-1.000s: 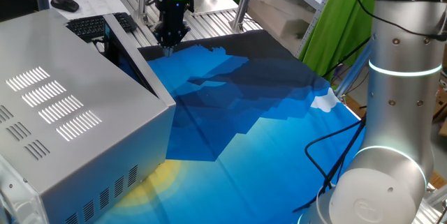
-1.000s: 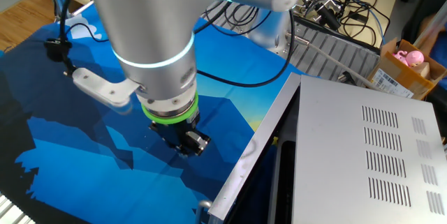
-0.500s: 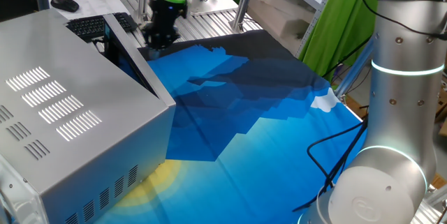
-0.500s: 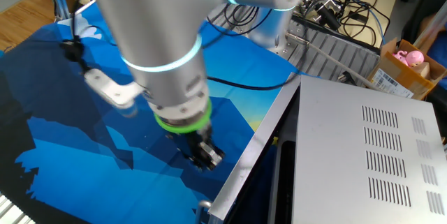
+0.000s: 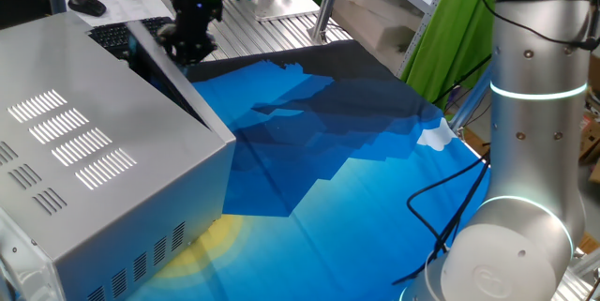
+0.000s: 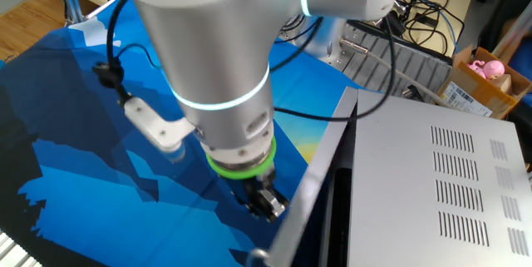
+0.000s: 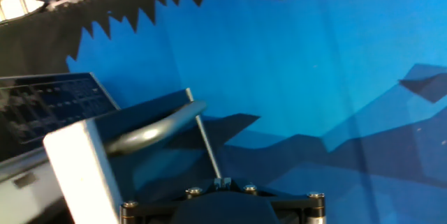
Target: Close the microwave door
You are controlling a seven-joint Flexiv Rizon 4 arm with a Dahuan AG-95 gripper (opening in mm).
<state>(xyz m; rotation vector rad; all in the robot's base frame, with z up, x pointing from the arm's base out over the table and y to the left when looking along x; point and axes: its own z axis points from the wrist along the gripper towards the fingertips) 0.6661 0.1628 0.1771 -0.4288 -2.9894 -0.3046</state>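
The microwave is the big silver-grey box on the left; in the other fixed view it is on the right. The microwave door stands ajar at a narrow angle, its dark inner face turned to the box. Its silver rim also shows in the other fixed view. My gripper is against the outer side of the door's free end, fingers together and holding nothing. It is also in the other fixed view. In the hand view the door's edge and its curved silver handle are just ahead of the gripper.
A blue cloth covers the table. A black keyboard and a mouse lie behind the microwave. The arm's silver column stands at the right. Cables and a cardboard box sit beyond the microwave.
My gripper has moved sideways towards the microwave and now meets the door's free end. The door has swung closer to the box, so the gap is narrower.
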